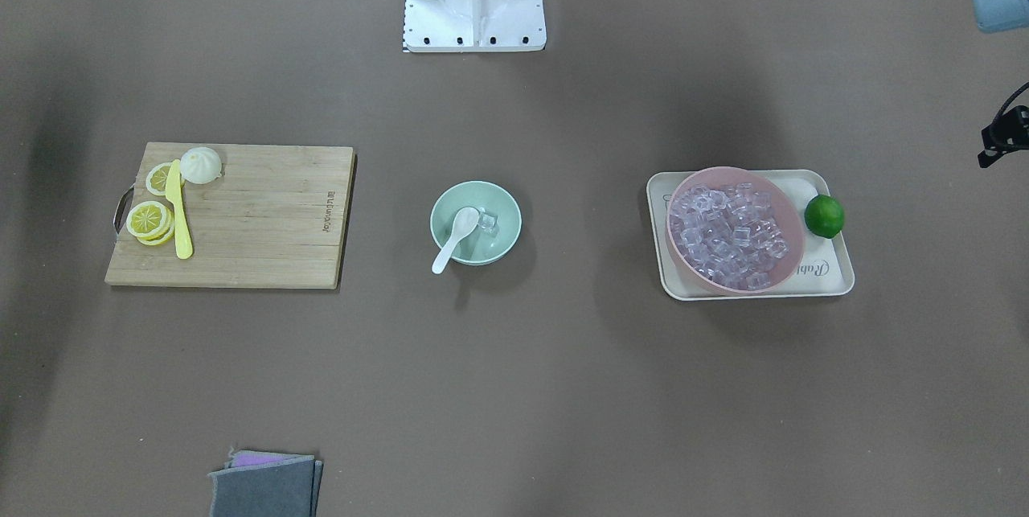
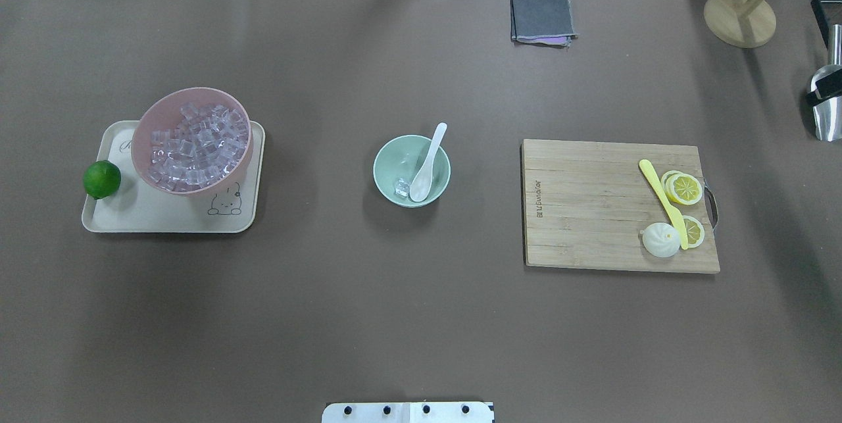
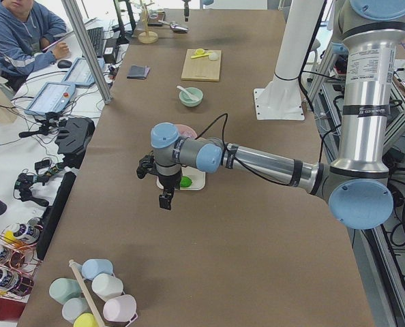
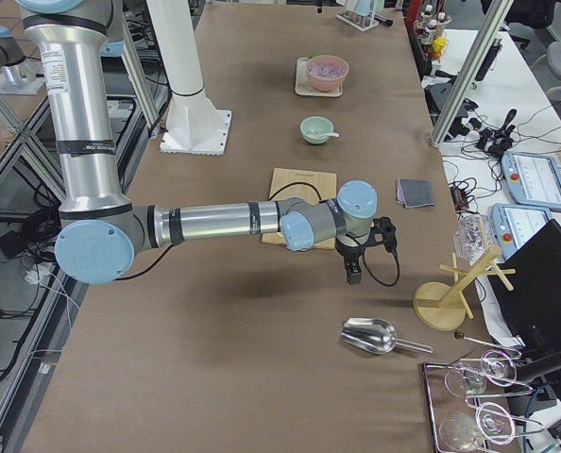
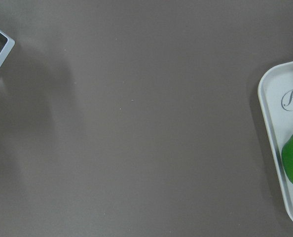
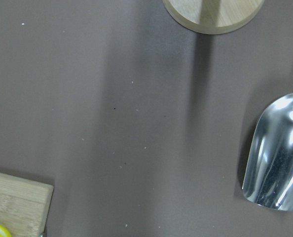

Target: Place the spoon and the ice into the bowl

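Slantwise, spoon (image 2: 427, 163) in bowl (image 2: 389, 158) — scoop inside, handle past operators'-side rim.

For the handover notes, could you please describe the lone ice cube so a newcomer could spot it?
In the middle of the table, between the cutting board and the tray, stands a small mint bowl. The cube lies inside it, beside the white spoon. It is alone there; every other cube is heaped in the pink bowl.

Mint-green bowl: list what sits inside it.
Inside the mint-green bowl rest the white spoon, its handle leaning out over the rim, and one ice cube beside its scoop. The bowl floor under the scoop is covered.
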`<state>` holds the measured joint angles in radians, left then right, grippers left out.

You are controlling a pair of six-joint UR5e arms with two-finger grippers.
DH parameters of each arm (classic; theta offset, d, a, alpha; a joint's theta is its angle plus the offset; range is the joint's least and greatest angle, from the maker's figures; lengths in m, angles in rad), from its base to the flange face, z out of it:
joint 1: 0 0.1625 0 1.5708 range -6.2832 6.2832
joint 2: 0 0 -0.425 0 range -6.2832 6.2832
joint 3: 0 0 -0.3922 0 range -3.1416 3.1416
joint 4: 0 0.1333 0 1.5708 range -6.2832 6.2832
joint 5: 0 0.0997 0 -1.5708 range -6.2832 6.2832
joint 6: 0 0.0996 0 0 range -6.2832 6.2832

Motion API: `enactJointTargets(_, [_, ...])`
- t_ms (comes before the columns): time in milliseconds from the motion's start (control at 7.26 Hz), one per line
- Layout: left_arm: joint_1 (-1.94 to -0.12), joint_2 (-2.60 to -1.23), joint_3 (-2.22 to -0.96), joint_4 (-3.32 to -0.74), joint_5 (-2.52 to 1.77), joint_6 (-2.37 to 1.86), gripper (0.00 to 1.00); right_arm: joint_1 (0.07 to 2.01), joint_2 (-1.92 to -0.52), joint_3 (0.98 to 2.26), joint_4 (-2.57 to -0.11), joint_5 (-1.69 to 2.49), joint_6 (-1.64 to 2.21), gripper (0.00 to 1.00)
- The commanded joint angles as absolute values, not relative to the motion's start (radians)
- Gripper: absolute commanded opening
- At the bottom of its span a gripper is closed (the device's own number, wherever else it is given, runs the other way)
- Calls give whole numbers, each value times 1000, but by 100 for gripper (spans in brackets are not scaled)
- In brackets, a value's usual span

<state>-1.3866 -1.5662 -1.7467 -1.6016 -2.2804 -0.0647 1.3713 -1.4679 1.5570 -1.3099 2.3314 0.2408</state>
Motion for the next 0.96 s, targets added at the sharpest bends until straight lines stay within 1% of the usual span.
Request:
enactJointTargets(0, [-1459,-1565,-1694,-1611,-2335,52,98,1390,-1471,1543,-1310,2341,235,100])
enactJointTargets(826, [-1456,-1589,-1704,-1611,-2333,46,98,1424,-1482,1534,-1310,2362,155,100])
